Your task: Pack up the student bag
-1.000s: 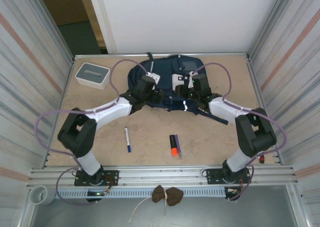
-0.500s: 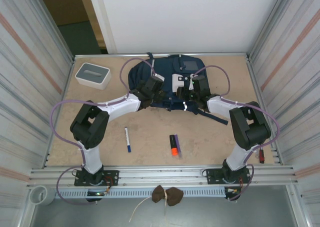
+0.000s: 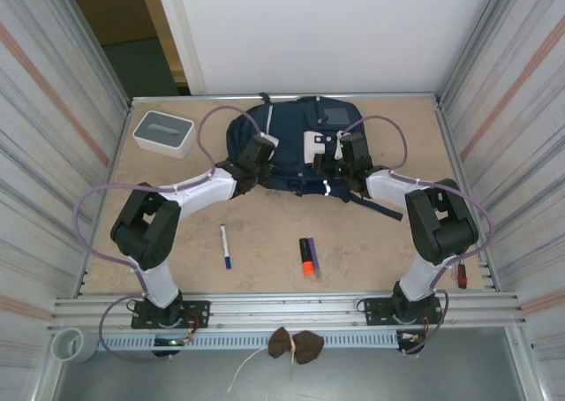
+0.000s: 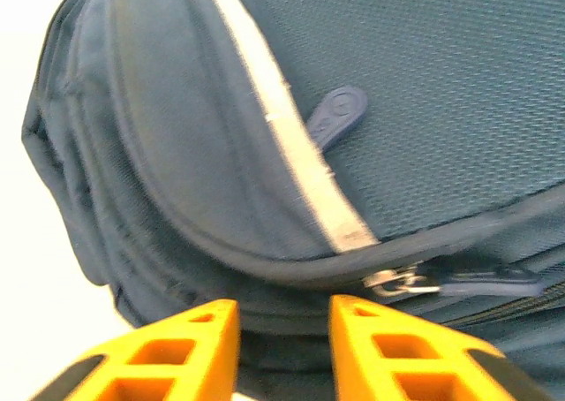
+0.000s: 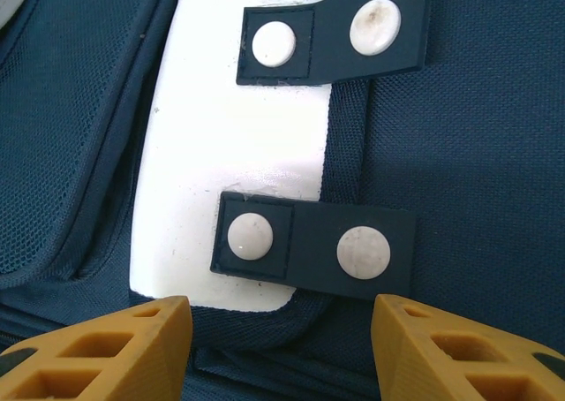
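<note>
The student bag [image 3: 296,140], navy with white patches, lies at the back middle of the table. My left gripper [image 3: 252,158] is at its left edge. In the left wrist view the orange fingers [image 4: 199,344] stand narrow with a fold of the bag [image 4: 177,154] between them, just left of a metal zip pull [image 4: 402,282]. My right gripper [image 3: 340,154] is on the bag's right part. Its fingers [image 5: 132,344] straddle a thick seam of the bag [image 5: 459,136] under a white patch [image 5: 229,118] with snap straps.
A white-and-grey box [image 3: 163,132] stands at the back left. A white-and-blue pen [image 3: 225,245], a black-and-orange marker and a purple pen [image 3: 307,255] lie on the table in front of the bag. Metal walls close in both sides.
My left gripper has narrowed from wide open onto the bag's left edge, after reaching in and drawing slightly back left. The right gripper has stayed on the bag.
</note>
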{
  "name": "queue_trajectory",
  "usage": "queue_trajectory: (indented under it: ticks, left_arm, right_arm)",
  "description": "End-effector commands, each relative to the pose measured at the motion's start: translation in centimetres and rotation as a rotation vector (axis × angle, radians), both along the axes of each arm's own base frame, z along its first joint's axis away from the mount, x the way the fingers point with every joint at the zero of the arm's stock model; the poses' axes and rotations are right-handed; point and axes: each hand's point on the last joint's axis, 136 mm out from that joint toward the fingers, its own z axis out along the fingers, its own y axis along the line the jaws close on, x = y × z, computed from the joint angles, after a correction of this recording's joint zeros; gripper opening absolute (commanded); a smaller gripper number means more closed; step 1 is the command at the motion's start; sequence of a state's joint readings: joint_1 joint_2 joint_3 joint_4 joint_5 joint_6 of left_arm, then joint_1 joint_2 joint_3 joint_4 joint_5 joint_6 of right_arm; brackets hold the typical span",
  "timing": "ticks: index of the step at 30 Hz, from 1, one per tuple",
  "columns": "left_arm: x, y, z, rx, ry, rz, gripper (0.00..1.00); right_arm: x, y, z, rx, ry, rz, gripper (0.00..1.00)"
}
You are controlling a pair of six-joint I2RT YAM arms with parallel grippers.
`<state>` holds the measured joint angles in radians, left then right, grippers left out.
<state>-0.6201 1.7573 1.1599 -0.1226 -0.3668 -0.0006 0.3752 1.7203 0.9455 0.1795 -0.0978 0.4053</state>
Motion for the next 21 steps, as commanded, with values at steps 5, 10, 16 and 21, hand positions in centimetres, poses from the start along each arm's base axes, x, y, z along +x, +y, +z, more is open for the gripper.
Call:
queue_trajectory:
  ticks: [5, 10, 16, 21]
  left_arm:
    - [-2.2, -0.6, 2.5, -0.195, 0.040, -0.056, 0.44]
    - [-2.2, -2.6, 2.7, -0.155, 0.003, -0.076, 0.83]
    - [-0.4, -4.4, 1.4, -0.051, -0.005, -0.068, 0.99]
    - [1.3, -3.5, 0.6, 0.015, -0.037, -0.005, 0.99]
  right_arm:
    - [-1.0, -1.9, -3.0, -0.085, 0.086, -0.024, 0.55]
    - [-0.9, -1.8, -3.0, -0.076, 0.086, -0.020, 0.56]
    - [-1.0, -1.6, -3.3, -0.070, 0.094, -0.012, 0.56]
    - [-1.2, -1.5, -3.5, -0.068, 0.102, -0.007, 0.56]
